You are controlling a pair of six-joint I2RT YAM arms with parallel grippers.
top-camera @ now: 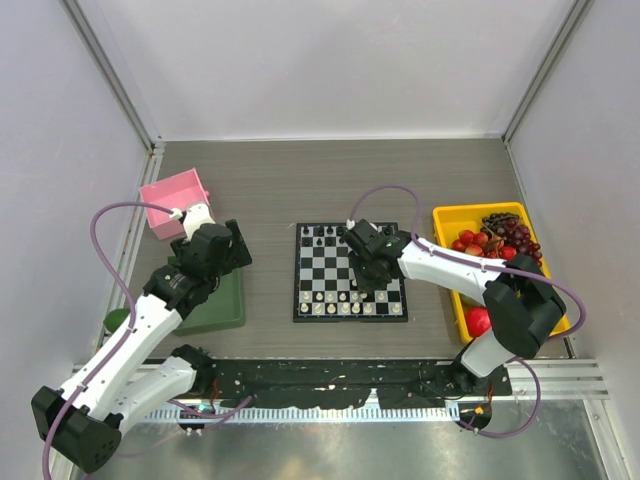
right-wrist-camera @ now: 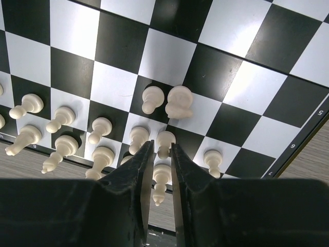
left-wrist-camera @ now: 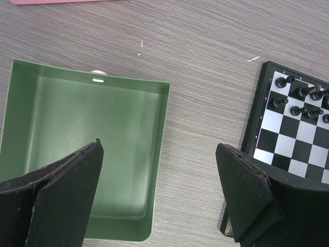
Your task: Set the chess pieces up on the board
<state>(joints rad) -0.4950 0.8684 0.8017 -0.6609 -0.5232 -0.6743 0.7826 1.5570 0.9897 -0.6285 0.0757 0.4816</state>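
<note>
The board (top-camera: 350,272) lies at the table's middle. Black chess pieces (top-camera: 325,235) stand in its far rows, cream-white ones (top-camera: 345,305) in its near rows. My right gripper (top-camera: 366,268) is low over the board's near right part. In the right wrist view its narrow jaws (right-wrist-camera: 161,145) close on the stem of a white pawn (right-wrist-camera: 165,138) that stands among other white pieces (right-wrist-camera: 60,117). Two more white pieces (right-wrist-camera: 172,100) stand a row further out. My left gripper (left-wrist-camera: 158,145) is open and empty over the back part of the green tray (left-wrist-camera: 164,128).
The green tray (top-camera: 222,312) lies left of the board, with a pink box (top-camera: 172,200) behind it. A yellow bin (top-camera: 478,211) with grapes (top-camera: 510,232) and red fruit stands on the right. Grey walls close in the table.
</note>
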